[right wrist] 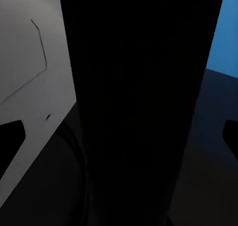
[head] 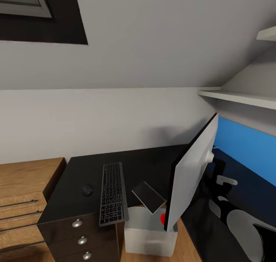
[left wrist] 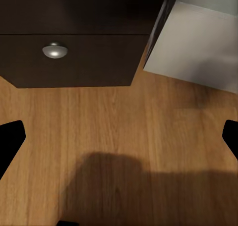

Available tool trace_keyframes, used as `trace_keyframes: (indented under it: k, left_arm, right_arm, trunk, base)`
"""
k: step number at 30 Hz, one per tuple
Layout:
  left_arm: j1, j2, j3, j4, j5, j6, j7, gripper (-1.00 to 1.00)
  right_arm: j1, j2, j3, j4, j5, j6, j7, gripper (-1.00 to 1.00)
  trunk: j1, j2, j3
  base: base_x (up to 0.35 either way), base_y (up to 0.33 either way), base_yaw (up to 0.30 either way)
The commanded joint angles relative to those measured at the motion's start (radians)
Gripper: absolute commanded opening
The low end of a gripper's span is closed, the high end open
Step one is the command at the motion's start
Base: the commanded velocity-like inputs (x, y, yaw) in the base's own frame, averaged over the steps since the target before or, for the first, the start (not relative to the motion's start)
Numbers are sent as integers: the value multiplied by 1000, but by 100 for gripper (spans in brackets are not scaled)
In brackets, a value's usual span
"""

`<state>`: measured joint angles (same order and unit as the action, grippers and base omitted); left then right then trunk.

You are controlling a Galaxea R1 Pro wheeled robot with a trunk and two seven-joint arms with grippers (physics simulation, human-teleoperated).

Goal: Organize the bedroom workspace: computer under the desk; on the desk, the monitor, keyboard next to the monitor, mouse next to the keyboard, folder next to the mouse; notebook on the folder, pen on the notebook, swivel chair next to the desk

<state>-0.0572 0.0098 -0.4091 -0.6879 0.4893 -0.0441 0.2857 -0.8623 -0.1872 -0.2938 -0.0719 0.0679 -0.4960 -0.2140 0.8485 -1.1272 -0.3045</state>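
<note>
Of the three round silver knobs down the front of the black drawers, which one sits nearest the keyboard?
The top knob. It sits just under the desk edge, right beside the overhanging end of the keyboard; the middle knob and bottom knob are lower down.

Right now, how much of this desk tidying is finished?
Looks done: the keyboard and mouse lie side by side on the desk, and the computer sits on the floor beside the drawers. In hand: the monitor, leaning steeply at the desk's front edge, close to the right gripper. Left: folder, notebook, pen and swivel chair.
</note>
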Motion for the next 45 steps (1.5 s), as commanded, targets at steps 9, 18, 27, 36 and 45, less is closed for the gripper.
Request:
trace_keyframes:
  k: [9, 18, 27, 36, 45]
  left_arm:
    - [-1, 1, -8, 3, 9, -5, 7, 100]
    - [-1, 1, -8, 4, 9, -4, 7, 100]
    - [-1, 1, -8, 4, 10, -4, 9, 100]
    - [-1, 1, -8, 4, 10, -4, 10, 100]
    - [-1, 1, -8, 4, 10, -4, 10, 100]
  right_arm:
    - [-1, 0, -4, 1, 7, -3, -4, 100]
    - [-1, 0, -4, 1, 7, -3, -4, 100]
    - [-1, -1, -4, 1, 7, -2, -5, 100]
    - [-1, -8, -5, 1, 7, -1, -8, 100]
    - [-1, -10, -5, 1, 6, 0, -9, 100]
  trunk:
    - [0, -1, -1]
    - [0, -1, -1]
    - [0, -1, -1]
    - [0, -1, -1]
    - [0, -1, -1]
  base:
    - [20, -10, 0]
    - [1, 0, 0]
    - [0, 0, 0]
    - [0, 0, 0]
    - [0, 0, 0]
